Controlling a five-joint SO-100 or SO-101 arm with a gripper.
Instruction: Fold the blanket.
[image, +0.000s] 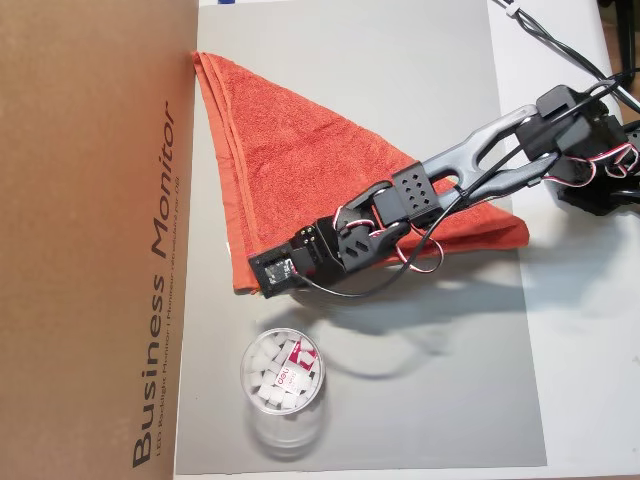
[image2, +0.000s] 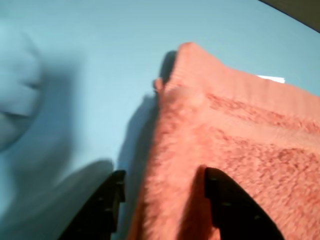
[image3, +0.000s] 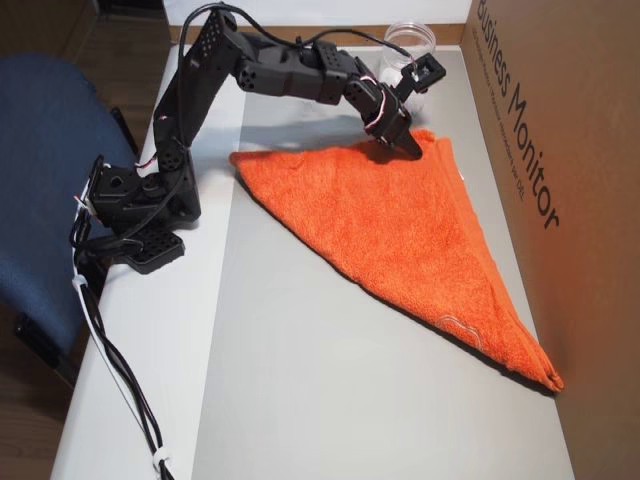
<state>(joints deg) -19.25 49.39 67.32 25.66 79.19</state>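
Beneath the gripper (image2: 162, 205), whose parted fingers are straddling one corner without pinching it, the blanket (image: 300, 160) is lying as a folded triangle on the grey mat (image3: 300, 380), so backing away from that corner and leaving the blanket as it lies seems next.

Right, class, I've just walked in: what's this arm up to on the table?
The arm is folding the orange blanket, which already lies as a triangle on the grey mat. Its gripper sits at one corner near the plastic cup, fingers open astride the blanket's edge. A cardboard box runs alongside.
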